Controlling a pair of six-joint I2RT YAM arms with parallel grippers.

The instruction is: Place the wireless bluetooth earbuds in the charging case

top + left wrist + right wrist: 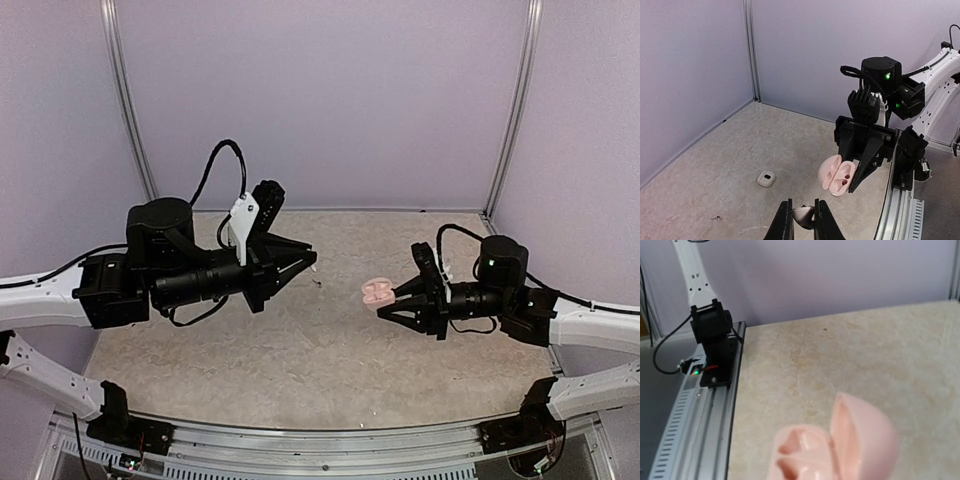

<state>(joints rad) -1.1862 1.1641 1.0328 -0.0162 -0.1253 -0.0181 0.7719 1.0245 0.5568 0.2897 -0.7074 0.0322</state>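
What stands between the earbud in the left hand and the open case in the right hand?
Nothing visible. The left hand pinches the earbud; the right hand holds the charging case with its open wells facing it, only air between.

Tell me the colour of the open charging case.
The charging case is pale pink; the right wrist view shows it best.

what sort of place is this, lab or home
Probably a robotics lab cell: plain panel walls on aluminium posts enclose a stone-patterned tabletop, with the left arm and right arm mounted on a metal rail at its near edge.
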